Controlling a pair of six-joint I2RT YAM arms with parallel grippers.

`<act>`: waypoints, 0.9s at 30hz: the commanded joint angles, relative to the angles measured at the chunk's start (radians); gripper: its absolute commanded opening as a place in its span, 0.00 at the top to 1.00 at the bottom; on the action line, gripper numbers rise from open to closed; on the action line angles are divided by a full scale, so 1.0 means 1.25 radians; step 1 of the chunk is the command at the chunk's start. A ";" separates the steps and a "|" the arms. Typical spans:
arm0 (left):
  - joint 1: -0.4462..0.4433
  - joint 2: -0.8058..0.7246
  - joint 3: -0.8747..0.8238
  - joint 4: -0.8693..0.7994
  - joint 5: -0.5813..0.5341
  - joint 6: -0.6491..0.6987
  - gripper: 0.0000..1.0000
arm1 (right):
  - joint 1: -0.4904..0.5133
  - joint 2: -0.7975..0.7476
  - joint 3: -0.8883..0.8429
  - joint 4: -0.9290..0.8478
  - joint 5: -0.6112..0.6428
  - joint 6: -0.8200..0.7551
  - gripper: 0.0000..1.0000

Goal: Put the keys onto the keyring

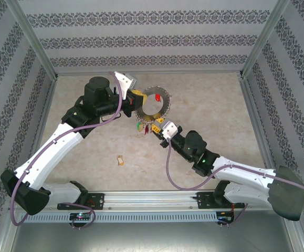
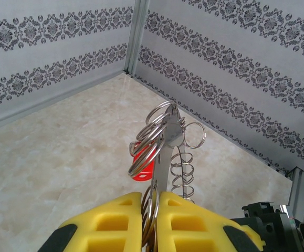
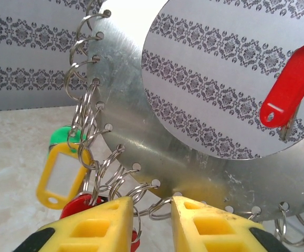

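Observation:
The keyring (image 1: 167, 109) is a wide flat metal ring held upright above the table, its rim hung with many split rings and a few tags. My left gripper (image 1: 135, 97) is shut on its left edge; in the left wrist view the yellow fingers (image 2: 120, 220) clamp the plate (image 2: 165, 157) and some rings. My right gripper (image 1: 158, 127) sits at the ring's lower edge (image 3: 141, 131). Its jaws stand a little apart, with a split ring (image 3: 162, 208) in the gap. A red tag (image 3: 74, 203) hangs beside its left finger. One tan-tagged key (image 1: 121, 160) lies loose on the table.
More tags hang from the ring: red (image 3: 291, 84) at the top, yellow (image 3: 62, 178) and green (image 3: 65, 137) at the lower left. Patterned walls (image 1: 152, 39) enclose the marble tabletop (image 1: 215, 105). A metal rail (image 1: 152, 198) runs along the near edge.

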 commanded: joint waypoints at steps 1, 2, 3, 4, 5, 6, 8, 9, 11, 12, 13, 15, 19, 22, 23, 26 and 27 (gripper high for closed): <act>-0.012 -0.023 0.006 0.062 0.005 -0.018 1.00 | 0.008 0.005 -0.009 0.032 0.040 0.012 0.74; -0.012 -0.025 0.005 0.062 0.004 -0.018 1.00 | 0.008 0.005 -0.011 0.033 0.045 0.010 0.74; -0.012 -0.026 0.004 0.062 0.004 -0.018 1.00 | 0.008 0.004 -0.014 0.032 0.051 0.009 0.74; -0.011 -0.026 0.005 0.062 0.003 -0.018 1.00 | 0.008 0.001 -0.016 0.032 0.054 0.007 0.75; -0.012 -0.026 0.004 0.062 0.003 -0.018 1.00 | 0.008 -0.001 -0.019 0.031 0.057 0.007 0.75; -0.012 -0.027 0.004 0.062 0.003 -0.019 1.00 | 0.008 -0.002 -0.018 0.028 0.059 0.007 0.76; -0.011 -0.026 0.003 0.065 0.004 -0.019 1.00 | 0.007 -0.004 -0.020 0.023 0.063 0.005 0.76; -0.011 -0.025 0.003 0.065 0.005 -0.019 1.00 | 0.007 -0.003 -0.021 0.022 0.063 0.005 0.76; -0.011 -0.025 0.004 0.067 0.006 -0.020 1.00 | 0.006 -0.001 -0.022 0.021 0.063 0.005 0.76; -0.012 -0.025 0.004 0.068 0.007 -0.020 1.00 | 0.006 -0.001 -0.024 0.023 0.063 0.006 0.76; -0.012 -0.024 0.005 0.067 0.008 -0.020 1.00 | 0.004 0.000 -0.025 0.026 0.064 0.008 0.77; -0.012 -0.024 0.005 0.066 0.008 -0.020 1.00 | 0.003 0.001 -0.023 0.029 0.063 0.012 0.80; -0.012 -0.024 0.004 0.065 0.008 -0.020 1.00 | -0.001 0.004 -0.018 0.035 0.058 0.014 0.81; -0.013 -0.025 0.002 0.068 0.008 -0.022 1.00 | -0.005 0.006 -0.015 0.038 0.057 0.014 0.83; -0.013 -0.026 0.002 0.067 0.008 -0.023 1.00 | -0.006 0.007 -0.014 0.041 0.056 0.014 0.83; -0.013 -0.025 0.003 0.068 0.008 -0.023 1.00 | -0.009 0.010 -0.010 0.042 0.053 0.015 0.83; -0.013 -0.026 0.003 0.068 0.008 -0.022 1.00 | -0.010 0.012 -0.009 0.042 0.051 0.015 0.83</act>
